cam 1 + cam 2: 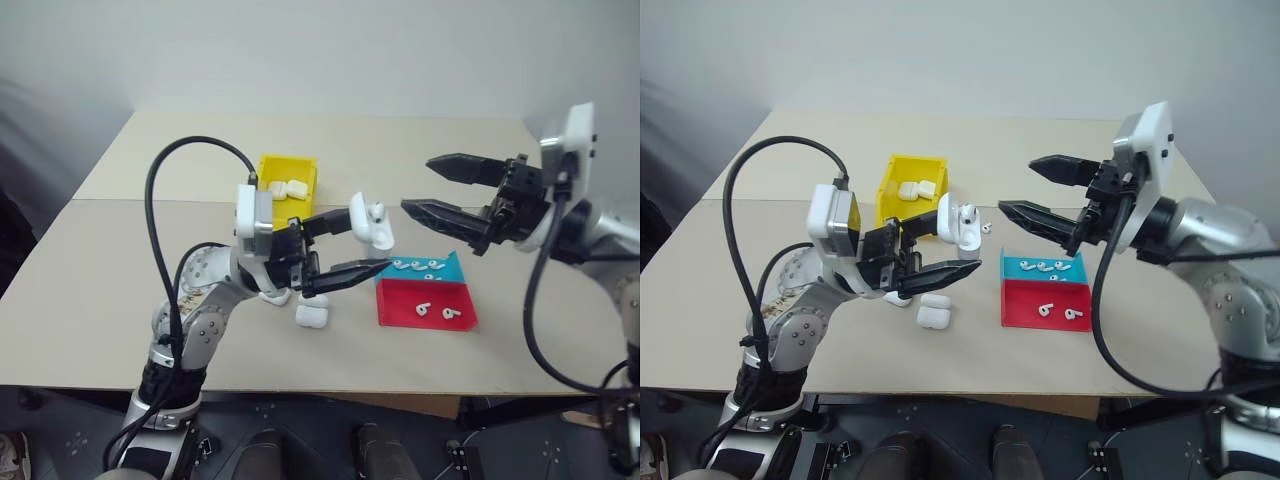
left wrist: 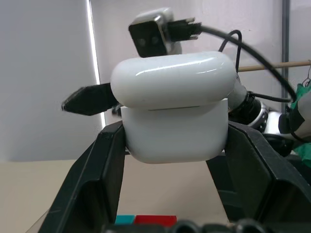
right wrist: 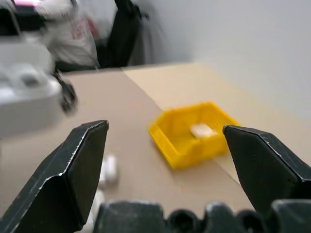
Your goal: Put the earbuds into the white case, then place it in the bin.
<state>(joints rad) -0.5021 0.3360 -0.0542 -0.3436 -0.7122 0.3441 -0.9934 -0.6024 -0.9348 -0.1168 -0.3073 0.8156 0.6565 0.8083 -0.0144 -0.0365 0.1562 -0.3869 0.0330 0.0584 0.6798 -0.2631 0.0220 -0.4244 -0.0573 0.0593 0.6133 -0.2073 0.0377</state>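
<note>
The case [image 1: 371, 222] is pinched in the left claw [image 1: 352, 245], the right claw [image 1: 432, 187] spread wide beside it; it could be dropped short of the bin [image 1: 287, 180].

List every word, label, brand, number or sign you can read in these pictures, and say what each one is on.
None: no legible text anywhere.
The white case in the left end effector: plain, unmarked.
The bin, the teal tray and the red tray: no labels.
The blurred pink and white shape behind the table in the right wrist view: any marks are too blurred to read.
</note>
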